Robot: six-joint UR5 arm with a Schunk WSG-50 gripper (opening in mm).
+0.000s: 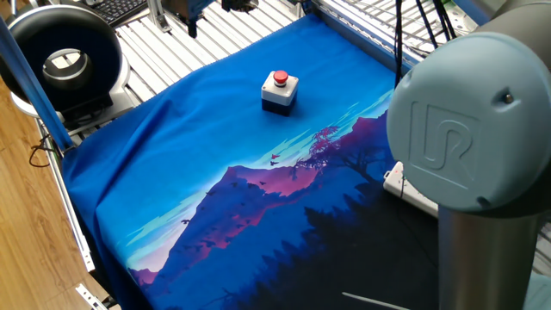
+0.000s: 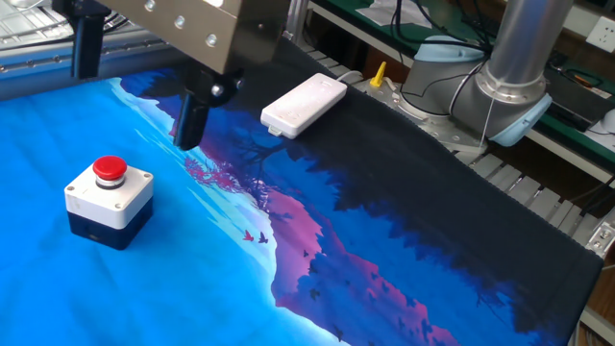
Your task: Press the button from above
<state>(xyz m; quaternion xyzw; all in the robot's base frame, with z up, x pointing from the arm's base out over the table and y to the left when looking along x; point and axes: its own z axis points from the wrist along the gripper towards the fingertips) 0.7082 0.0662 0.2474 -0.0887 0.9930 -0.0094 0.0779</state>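
The button (image 1: 280, 78) is a small round red cap on a cube box (image 1: 280, 95) with a light grey top and dark base. It stands on the blue printed cloth (image 1: 215, 138). In the other fixed view the button (image 2: 109, 169) sits at the left on its box (image 2: 108, 204). My gripper (image 2: 135, 109) hangs above the cloth, behind and to the right of the button, apart from it. Its two dark fingers (image 2: 188, 123) stand wide apart, so it is open and empty. In one fixed view the gripper (image 1: 178, 26) shows only partly at the top edge.
A long white power strip (image 2: 304, 105) lies on the dark part of the cloth; its end shows behind the arm (image 1: 405, 185). The arm's grey joint (image 1: 469, 112) fills the right foreground. A black round device (image 1: 60, 52) stands off the table's left corner. The arm base (image 2: 519, 67) is back right.
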